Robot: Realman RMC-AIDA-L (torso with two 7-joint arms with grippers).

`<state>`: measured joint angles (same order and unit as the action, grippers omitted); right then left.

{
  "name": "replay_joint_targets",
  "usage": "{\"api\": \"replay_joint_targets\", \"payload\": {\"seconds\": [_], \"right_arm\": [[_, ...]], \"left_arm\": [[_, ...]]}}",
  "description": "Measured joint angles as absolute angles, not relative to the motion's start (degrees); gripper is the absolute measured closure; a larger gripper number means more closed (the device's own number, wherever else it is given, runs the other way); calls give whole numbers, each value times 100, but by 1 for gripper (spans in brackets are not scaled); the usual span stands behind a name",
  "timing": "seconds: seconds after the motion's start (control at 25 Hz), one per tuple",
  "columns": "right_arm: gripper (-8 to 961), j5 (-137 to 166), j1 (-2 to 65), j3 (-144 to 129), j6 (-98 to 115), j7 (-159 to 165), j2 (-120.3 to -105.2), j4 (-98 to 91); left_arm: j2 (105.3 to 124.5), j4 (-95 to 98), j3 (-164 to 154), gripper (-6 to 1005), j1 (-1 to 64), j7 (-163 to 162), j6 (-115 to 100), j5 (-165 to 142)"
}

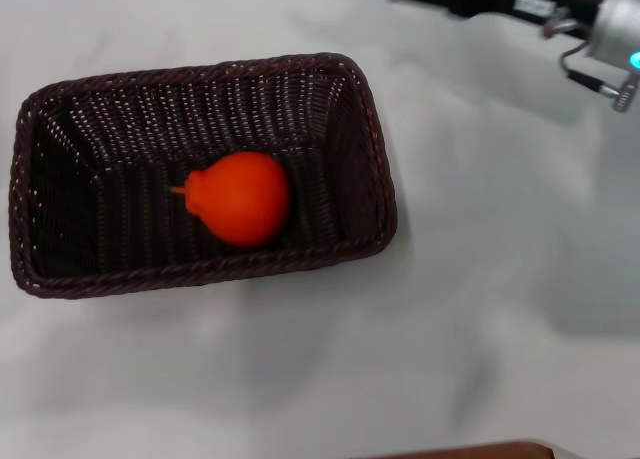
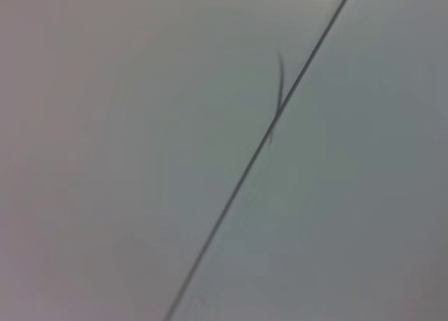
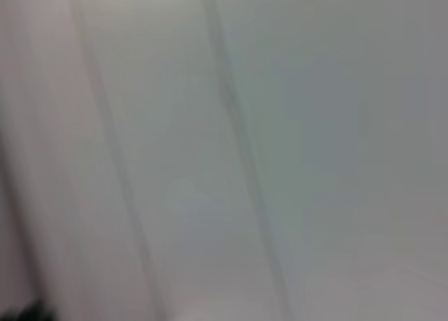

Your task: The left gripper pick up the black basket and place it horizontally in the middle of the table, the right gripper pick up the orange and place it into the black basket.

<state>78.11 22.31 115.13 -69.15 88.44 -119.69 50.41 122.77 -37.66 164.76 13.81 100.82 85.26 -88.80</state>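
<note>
Up in the far right corner of the head view, the right gripper (image 1: pixel 600 34) sits well away from everything. Only its black end, a small white label and a silver fitting show. I cannot tell if it is wide or narrow, but nothing hangs from it. The left gripper does not show in any view, so I cannot say how it is set. Its wrist view shows only pale flat surface with a thin dark line across it. The right wrist view shows pale surface too.

Moving out from that corner, bare white table (image 1: pixel 500 279) comes first. Then comes the black basket (image 1: pixel 375 169). It lies flat with its long side going left to right, and it sits a bit to the left of the middle of the view. Its open top faces up.

Inside the basket lies the orange (image 1: pixel 242 199). It rests on the basket floor, near the middle and closer to the near wall. Its little nub points to the left.

To me, both parts of the job look done. The basket is down and the fruit is in it.

What could still go wrong? The fruit is round, so it could roll if something bumps the basket. If an arm swings low across the table, it could hit the rim and push the basket out of place. The basket also looks a little left of the middle, so someone might say it is not centred well.
</note>
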Motion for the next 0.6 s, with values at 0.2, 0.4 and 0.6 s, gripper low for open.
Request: {"api": "replay_joint_targets", "payload": {"seconds": [0.2, 0.4, 0.6], "right_arm": [[39, 5767, 2028, 11948, -7586, 6770, -11983, 3552], [9, 3735, 2042, 11976, -8502, 4752, -12007, 1747], [9, 2800, 2124, 11979, -8932, 3681, -12053, 684]], "left_arm": [[12386, -3217, 16479, 274, 1322, 11651, 8487, -8325], [12390, -2492, 16480, 274, 1286, 12809, 8473, -7571], [12399, -1989, 16479, 274, 1276, 13666, 8266, -7033]]}}
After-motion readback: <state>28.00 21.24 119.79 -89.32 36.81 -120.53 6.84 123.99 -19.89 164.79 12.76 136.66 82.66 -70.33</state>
